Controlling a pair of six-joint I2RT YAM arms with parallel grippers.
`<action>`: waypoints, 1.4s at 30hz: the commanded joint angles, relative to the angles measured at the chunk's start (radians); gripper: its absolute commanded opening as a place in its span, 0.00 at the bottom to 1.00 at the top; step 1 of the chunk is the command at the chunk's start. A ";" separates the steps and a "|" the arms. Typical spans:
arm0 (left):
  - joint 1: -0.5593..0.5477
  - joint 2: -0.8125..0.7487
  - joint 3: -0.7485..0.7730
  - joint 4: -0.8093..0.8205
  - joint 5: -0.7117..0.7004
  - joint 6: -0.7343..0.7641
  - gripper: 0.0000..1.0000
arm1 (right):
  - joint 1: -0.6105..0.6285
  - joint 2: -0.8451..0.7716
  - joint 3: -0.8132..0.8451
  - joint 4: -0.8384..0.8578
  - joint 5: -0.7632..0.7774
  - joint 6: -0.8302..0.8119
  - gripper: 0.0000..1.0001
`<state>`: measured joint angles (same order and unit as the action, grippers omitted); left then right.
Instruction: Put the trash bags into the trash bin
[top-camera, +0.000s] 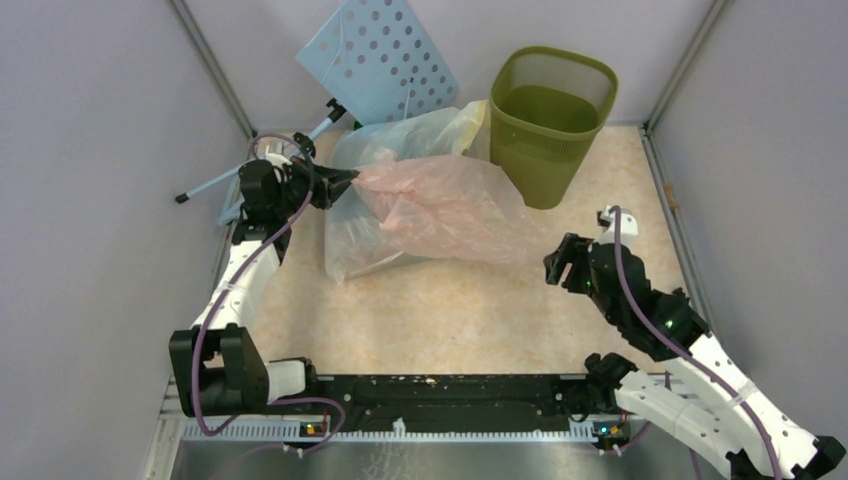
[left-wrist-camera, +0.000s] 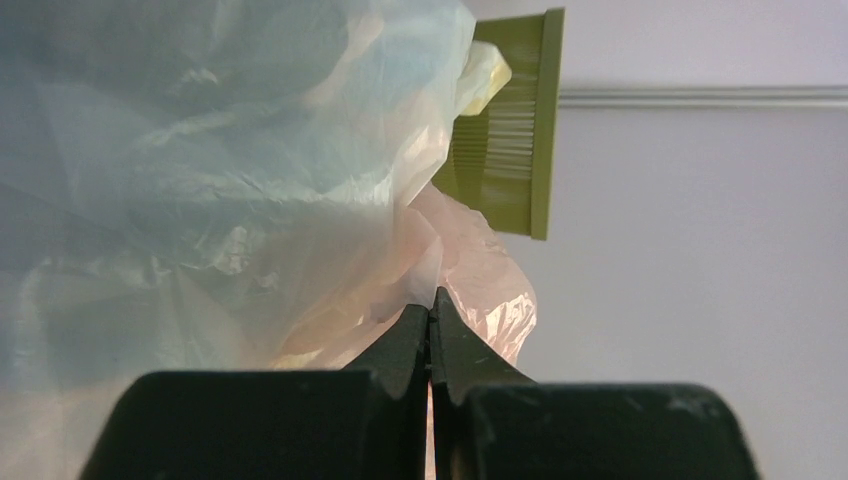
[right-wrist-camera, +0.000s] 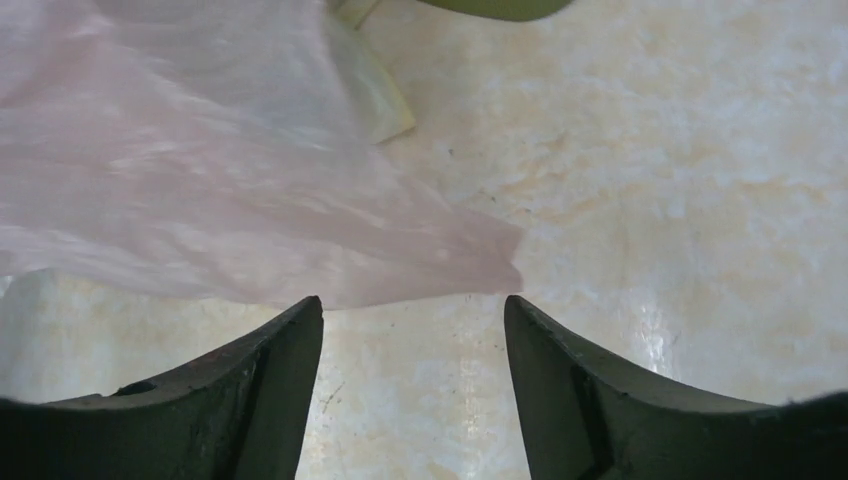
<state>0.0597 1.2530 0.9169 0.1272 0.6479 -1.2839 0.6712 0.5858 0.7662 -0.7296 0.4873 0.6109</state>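
Observation:
A pale pink trash bag (top-camera: 450, 210) spreads across the middle of the table, over a clear-whitish bag (top-camera: 390, 145) and a yellowish one (top-camera: 470, 122). My left gripper (top-camera: 350, 180) is shut on the pink bag's left corner (left-wrist-camera: 455, 270) and holds it off the table. The olive-green mesh trash bin (top-camera: 550, 120) stands upright at the back right, touching the bags. My right gripper (top-camera: 557, 265) hovers open just right of the pink bag's loose edge (right-wrist-camera: 400, 260), with nothing between its fingers (right-wrist-camera: 270, 360).
A blue perforated board (top-camera: 380, 60) on a thin stand (top-camera: 255, 165) leans at the back left behind the bags. Grey walls close in both sides. Bare beige tabletop (top-camera: 450, 320) lies between the bags and the arm bases.

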 joint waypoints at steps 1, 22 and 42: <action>-0.055 0.005 0.029 0.023 0.043 0.055 0.00 | -0.002 0.089 0.120 0.096 -0.228 -0.217 0.67; -0.150 -0.165 -0.165 0.071 -0.103 -0.106 0.00 | 0.474 0.784 0.501 0.444 -0.002 -0.196 0.71; -0.149 -0.076 -0.126 0.123 -0.060 -0.125 0.03 | 0.520 0.825 0.203 0.525 -0.324 -0.187 0.08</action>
<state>-0.0872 1.1393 0.7391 0.1875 0.5716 -1.4158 1.1721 1.4899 1.0470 -0.2447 0.2832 0.4202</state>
